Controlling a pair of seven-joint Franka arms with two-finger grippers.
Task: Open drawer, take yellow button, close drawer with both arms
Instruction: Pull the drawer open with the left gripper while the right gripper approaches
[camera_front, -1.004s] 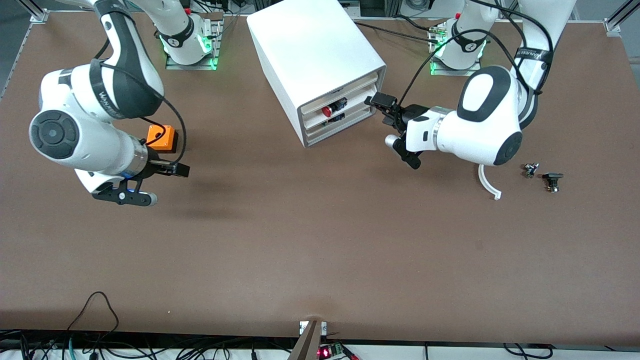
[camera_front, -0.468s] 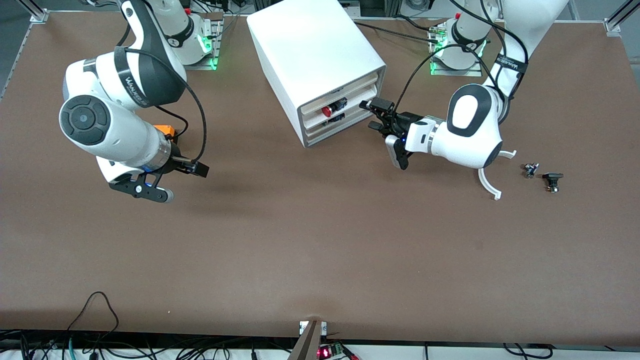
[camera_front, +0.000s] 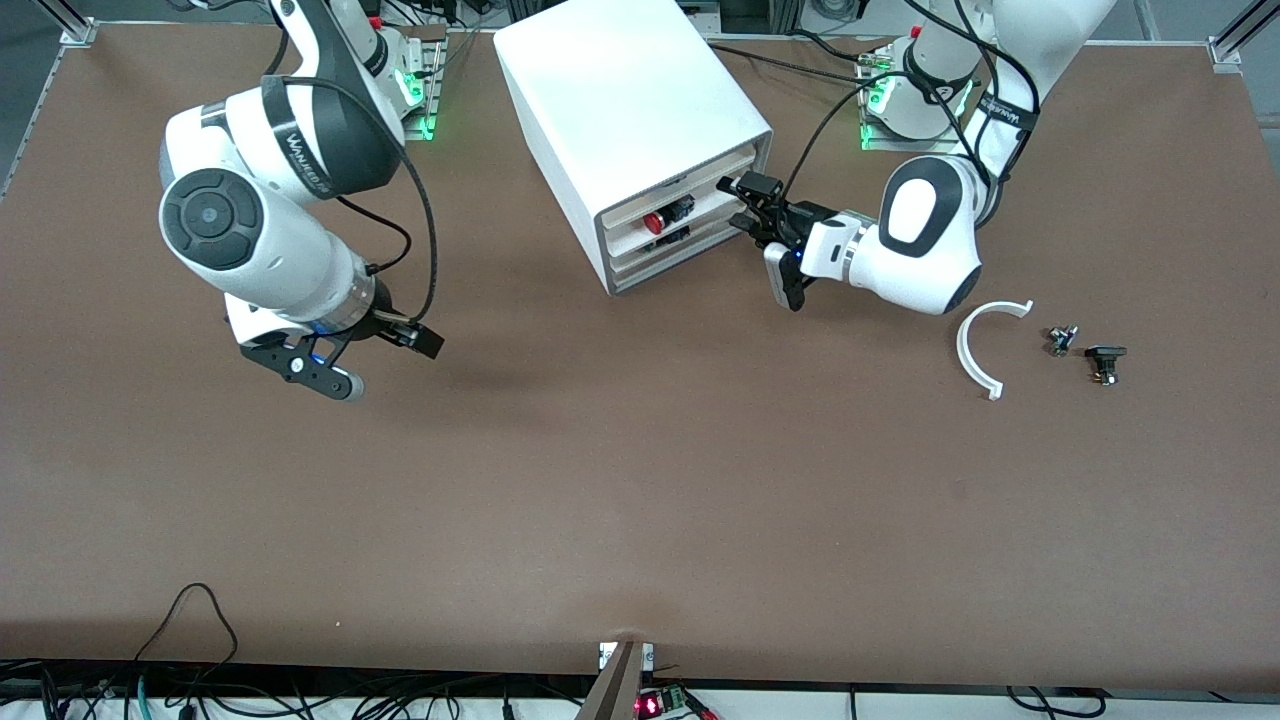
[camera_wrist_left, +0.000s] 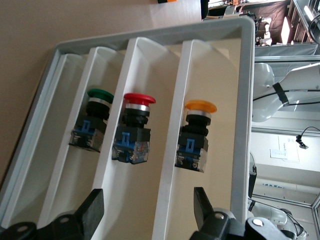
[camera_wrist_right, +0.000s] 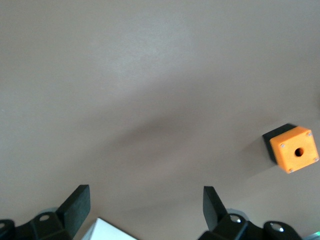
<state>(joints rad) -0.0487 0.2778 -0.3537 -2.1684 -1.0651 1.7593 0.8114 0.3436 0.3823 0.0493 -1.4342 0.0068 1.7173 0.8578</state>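
Reaching arm: the left arm (camera_front: 920, 240) comes from the top of the front view and stretches sideways to the front of the white cabinet (camera_front: 630, 110).
Left jaws: spread wide, pinching nothing. They are just in front of the cabinet's slots, close to its top slot.
Cabinet: it stands in the upper middle of the frame, on the brown surface (camera_front: 640, 500). It has four slots, one above the other.
Button: the orange button (camera_wrist_left: 194, 135) sits in the top slot, right by the cabinet's outer wall. Nothing touches it.
Other buttons: a red button (camera_wrist_left: 134, 131) is in the second slot down, and a green button (camera_wrist_left: 94, 122) is in the third slot down.
Right arm: the right arm (camera_front: 260, 240) hangs over bare surface, well apart from the cabinet.
Right jaws: spread wide, pinching nothing.
Orange box: a small orange box (camera_wrist_right: 295, 149) with a round hole lies on the surface. It shows only in the right wrist view.
Loose bits: a white curved piece (camera_front: 978, 345) and two small dark parts (camera_front: 1062, 338) (camera_front: 1104, 360) lie toward the left arm's end of the surface.
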